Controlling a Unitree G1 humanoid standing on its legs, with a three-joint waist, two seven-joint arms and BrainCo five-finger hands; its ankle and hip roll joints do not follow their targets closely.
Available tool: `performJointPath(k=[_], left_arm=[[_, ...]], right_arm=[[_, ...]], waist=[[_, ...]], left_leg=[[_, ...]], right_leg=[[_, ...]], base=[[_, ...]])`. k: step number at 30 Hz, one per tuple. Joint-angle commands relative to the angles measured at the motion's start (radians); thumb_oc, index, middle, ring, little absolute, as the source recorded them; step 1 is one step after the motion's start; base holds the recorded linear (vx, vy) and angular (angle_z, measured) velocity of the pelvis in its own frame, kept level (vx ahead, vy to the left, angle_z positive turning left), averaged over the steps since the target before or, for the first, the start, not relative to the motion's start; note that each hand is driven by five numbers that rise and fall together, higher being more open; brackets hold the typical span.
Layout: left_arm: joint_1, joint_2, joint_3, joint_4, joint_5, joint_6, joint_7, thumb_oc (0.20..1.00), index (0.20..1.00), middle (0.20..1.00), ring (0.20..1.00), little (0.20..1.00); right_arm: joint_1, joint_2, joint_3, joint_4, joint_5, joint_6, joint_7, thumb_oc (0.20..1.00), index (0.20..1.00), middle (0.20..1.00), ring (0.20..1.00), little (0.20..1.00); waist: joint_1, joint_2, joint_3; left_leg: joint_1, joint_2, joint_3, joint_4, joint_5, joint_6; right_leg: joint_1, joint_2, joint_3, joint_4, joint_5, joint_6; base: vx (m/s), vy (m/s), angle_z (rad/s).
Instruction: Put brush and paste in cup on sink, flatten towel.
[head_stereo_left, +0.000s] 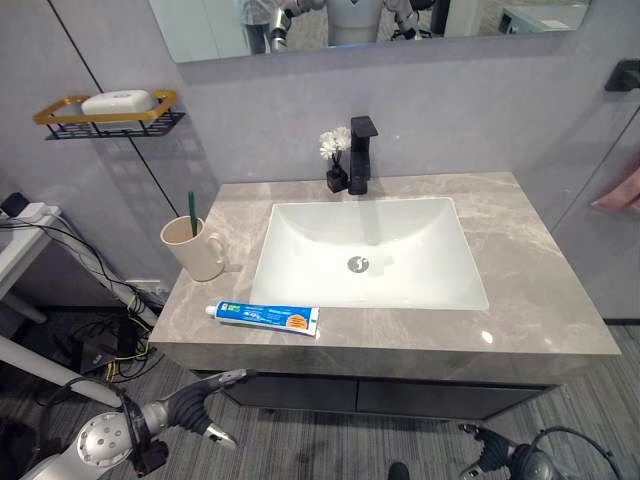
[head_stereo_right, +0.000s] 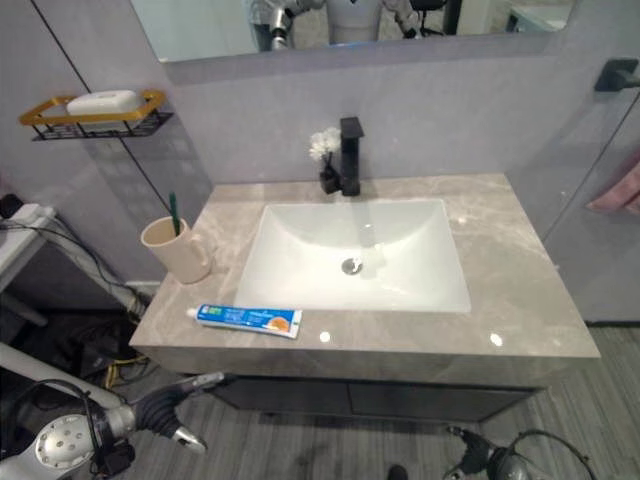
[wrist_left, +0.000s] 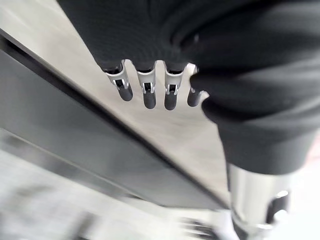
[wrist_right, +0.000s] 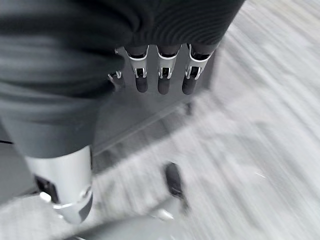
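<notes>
My left hand (head_stereo_left: 205, 408) hangs low before the grey marble surface (head_stereo_left: 520, 270), fingers relaxed and empty, like my right hand (wrist_right: 160, 75). The green toothbrush (head_stereo_left: 191, 213) stands in the beige ceramic cup (head_stereo_left: 195, 248); the blue toothpaste tube (head_stereo_left: 265, 317) lies near the front edge, within easy reach.

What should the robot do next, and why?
Probably raise the left hand to the toothpaste. The brush already stands in the cup, but the toothpaste lies flat on the counter near its front edge. Both hands hang open and empty below the counter, the left one nearer.
</notes>
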Motion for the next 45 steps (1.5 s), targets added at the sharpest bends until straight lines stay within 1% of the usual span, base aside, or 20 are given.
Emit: performJointPath(k=[1, 3, 4, 6, 8, 9, 11, 12, 13, 14, 15, 16, 17, 18, 21, 24, 30, 34, 37, 45], left_arm=[[-0.143, 0.067, -0.026, -0.075, -0.156, -0.02, -0.036, 1.0, 1.0, 1.0, 1.0, 1.0], [-0.184, 0.066, -0.046, -0.098, -0.186, -0.021, -0.035, 1.0, 1.0, 1.0, 1.0, 1.0], [-0.239, 0.082, -0.047, -0.164, -0.225, -0.03, -0.028, 1.0, 1.0, 1.0, 1.0, 1.0], [-0.267, 0.095, -0.027, -0.209, -0.247, -0.047, -0.018, 1.0, 1.0, 1.0, 1.0, 1.0], [-0.273, 0.09, 0.027, -0.224, -0.191, -0.082, 0.029, 1.0, 1.0, 1.0, 1.0, 1.0], [-0.272, 0.09, 0.028, -0.225, -0.191, -0.082, 0.029, 1.0, 1.0, 1.0, 1.0, 1.0], [-0.278, 0.064, 0.084, -0.199, -0.098, -0.113, 0.089, 1.0, 1.0, 1.0, 1.0, 1.0], [-0.274, 0.059, 0.149, -0.182, -0.008, -0.133, 0.136, 1.0, 1.0, 1.0, 1.0, 1.0], [-0.26, 0.048, 0.179, -0.15, 0.017, -0.137, 0.159, 1.0, 1.0, 1.0, 1.0, 1.0], [-0.241, 0.049, 0.236, -0.1, 0.094, -0.139, 0.194, 1.0, 1.0, 1.0, 1.0, 1.0], [-0.235, 0.061, 0.257, -0.084, 0.139, -0.143, 0.204, 1.0, 1.0, 1.0, 1.0, 1.0], [-0.235, 0.061, 0.257, -0.084, 0.139, -0.143, 0.204, 1.0, 1.0, 1.0, 1.0, 1.0], [-0.224, 0.116, 0.298, -0.056, 0.262, -0.159, 0.219, 1.0, 1.0, 1.0, 1.0, 1.0], [-0.212, 0.126, 0.305, -0.014, 0.313, -0.167, 0.226, 1.0, 1.0, 1.0, 1.0, 1.0], [-0.211, 0.144, 0.305, 0.019, 0.423, -0.175, 0.245, 1.0, 1.0, 1.0, 1.0, 1.0], [-0.213, 0.115, 0.291, 0.061, 0.495, -0.172, 0.272, 1.0, 1.0, 1.0, 1.0, 1.0], [-0.215, 0.091, 0.29, 0.073, 0.538, -0.165, 0.274, 1.0, 1.0, 1.0, 1.0, 1.0], [-0.206, 0.07, 0.284, 0.145, 0.598, -0.164, 0.287, 1.0, 1.0, 1.0, 1.0, 1.0], [-0.219, 0.008, 0.254, 0.251, 0.625, -0.16, 0.33, 1.0, 1.0, 1.0, 1.0, 1.0], [-0.22, -0.064, 0.26, 0.332, 0.646, -0.145, 0.363, 1.0, 1.0, 1.0, 1.0, 1.0]], right_arm=[[-0.057, 0.057, 0.028, 0.043, 0.03, 0.006, -0.031, 1.0, 1.0, 1.0, 1.0, 1.0], [-0.051, 0.064, 0.02, 0.06, 0.044, 0.007, -0.032, 1.0, 1.0, 1.0, 1.0, 1.0], [-0.04, 0.068, 0.021, 0.064, 0.048, 0.002, -0.035, 1.0, 1.0, 1.0, 1.0, 1.0], [-0.02, 0.066, 0.028, 0.049, 0.033, -0.006, -0.037, 1.0, 1.0, 1.0, 1.0, 1.0], [-0.007, 0.071, 0.014, 0.054, 0.036, -0.006, -0.046, 1.0, 1.0, 1.0, 1.0, 1.0], [-0.007, 0.071, 0.014, 0.054, 0.036, -0.006, -0.046, 1.0, 1.0, 1.0, 1.0, 1.0], [0.011, 0.081, -0.031, 0.061, 0.078, 0.0, -0.054, 1.0, 1.0, 1.0, 1.0, 1.0], [0.024, 0.087, -0.053, 0.064, 0.097, 0.004, -0.052, 1.0, 1.0, 1.0, 1.0, 1.0], [0.029, 0.088, -0.06, 0.06, 0.102, 0.005, -0.051, 1.0, 1.0, 1.0, 1.0, 1.0], [0.028, 0.083, -0.071, 0.054, 0.113, 0.01, -0.053, 1.0, 1.0, 1.0, 1.0, 1.0], [0.028, 0.081, -0.09, 0.053, 0.129, 0.012, -0.054, 1.0, 1.0, 1.0, 1.0, 1.0], [0.028, 0.081, -0.09, 0.053, 0.129, 0.012, -0.054, 1.0, 1.0, 1.0, 1.0, 1.0], [0.03, 0.076, -0.128, 0.057, 0.154, 0.017, -0.05, 1.0, 1.0, 1.0, 1.0, 1.0], [0.032, 0.072, -0.136, 0.077, 0.146, 0.023, -0.046, 1.0, 1.0, 1.0, 1.0, 1.0], [0.042, 0.072, -0.143, 0.076, 0.141, 0.025, -0.041, 1.0, 1.0, 1.0, 1.0, 1.0], [0.044, 0.078, -0.147, 0.077, 0.14, 0.027, -0.04, 1.0, 1.0, 1.0, 1.0, 1.0], [0.05, 0.082, -0.152, 0.076, 0.141, 0.033, -0.04, 1.0, 1.0, 1.0, 1.0, 1.0], [0.048, 0.073, -0.16, 0.069, 0.136, 0.035, -0.04, 1.0, 1.0, 1.0, 1.0, 1.0], [0.05, 0.07, -0.163, 0.055, 0.139, 0.033, -0.047, 1.0, 1.0, 1.0, 1.0, 1.0], [0.063, 0.076, -0.178, 0.037, 0.141, 0.033, -0.057, 1.0, 1.0, 1.0, 1.0, 1.0]], waist=[[-0.016, -0.061, 0.0], [-0.017, -0.062, -0.002], [-0.019, -0.063, -0.004], [-0.018, -0.066, -0.006], [-0.015, -0.068, -0.006], [-0.015, -0.068, -0.006], [-0.013, -0.069, -0.007], [-0.011, -0.068, -0.006], [-0.009, -0.068, -0.006], [-0.012, -0.066, -0.004], [-0.012, -0.065, -0.005], [-0.012, -0.065, -0.005], [-0.014, -0.062, -0.003], [-0.017, -0.06, -0.007], [-0.022, -0.06, -0.007], [-0.026, -0.061, -0.002], [-0.028, -0.067, 0.002], [-0.031, -0.072, 0.017], [-0.036, -0.073, 0.027], [-0.037, -0.078, 0.032]], left_leg=[[-0.043, 0.005, 0.002, 0.008, 0.075, -0.023], [-0.044, 0.005, 0.003, 0.008, 0.076, -0.024], [-0.048, 0.006, 0.002, 0.008, 0.077, -0.026], [-0.049, 0.005, 0.002, 0.008, 0.078, -0.027], [-0.048, 0.005, 0.001, 0.008, 0.077, -0.027], [-0.048, 0.005, 0.001, 0.008, 0.077, -0.027], [-0.049, 0.004, -0.002, 0.008, 0.074, -0.026], [-0.048, 0.003, -0.005, 0.008, 0.072, -0.026], [-0.047, 0.004, -0.005, 0.008, 0.071, -0.025], [-0.045, 0.004, -0.006, 0.008, 0.07, -0.024], [-0.045, 0.003, -0.005, 0.008, 0.068, -0.023], [-0.045, 0.003, -0.005, 0.008, 0.068, -0.023], [-0.039, 0.002, 0.0, 0.008, 0.062, -0.022], [-0.034, 0.002, 0.007, 0.008, 0.057, -0.022], [-0.03, 0.0, 0.012, 0.008, 0.05, -0.021], [-0.029, -0.002, 0.015, 0.008, 0.045, -0.019], [-0.031, -0.002, 0.022, 0.008, 0.041, -0.017], [-0.047, -0.004, 0.035, 0.008, 0.041, -0.016], [-0.058, -0.007, 0.037, 0.008, 0.041, -0.013], [-0.069, -0.008, 0.042, 0.008, 0.037, -0.009]], right_leg=[[0.039, -0.066, 0.04, 0.009, 0.034, 0.069], [0.038, -0.066, 0.042, 0.008, 0.036, 0.069], [0.035, -0.066, 0.044, 0.007, 0.039, 0.069], [0.032, -0.065, 0.048, 0.007, 0.04, 0.07], [0.032, -0.065, 0.05, 0.007, 0.039, 0.071], [0.032, -0.065, 0.05, 0.007, 0.039, 0.071], [0.031, -0.067, 0.052, 0.007, 0.037, 0.072], [0.033, -0.069, 0.052, 0.007, 0.035, 0.073], [0.033, -0.069, 0.053, 0.007, 0.034, 0.073], [0.034, -0.069, 0.054, 0.007, 0.032, 0.073], [0.034, -0.07, 0.056, 0.007, 0.032, 0.073], [0.034, -0.07, 0.056, 0.007, 0.032, 0.073], [0.035, -0.073, 0.06, 0.007, 0.034, 0.076], [0.036, -0.076, 0.061, 0.007, 0.033, 0.079], [0.038, -0.079, 0.062, 0.007, 0.033, 0.084], [0.034, -0.081, 0.067, 0.007, 0.031, 0.086], [0.025, -0.084, 0.074, 0.007, 0.033, 0.089], [-0.001, -0.089, 0.087, 0.007, 0.045, 0.095], [-0.017, -0.089, 0.094, 0.007, 0.047, 0.095], [-0.031, -0.093, 0.097, 0.007, 0.051, 0.099]], base=[[0.0, 0.0, 0.0], [-0.01, -0.014, -0.04], [-0.01, -0.02, -0.06], [-0.01, -0.013, -0.02], [0.0, 0.0, 0.0], [0.0, 0.0, 0.0], [0.0, 0.0, 0.0], [0.0, 0.0, 0.0], [0.0, 0.0, 0.0], [0.0, 0.0, 0.0], [0.0, 0.0, 0.0], [0.0, 0.0, 0.0], [0.01, 0.038, 0.01], [0.02, 0.045, 0.01], [0.02, 0.027, -0.09], [0.01, 0.009, -0.01], [0.0, 0.013, -0.04], [0.0, 0.038, -0.1], [0.01, 0.024, -0.02], [0.02, 0.021, -0.03]])
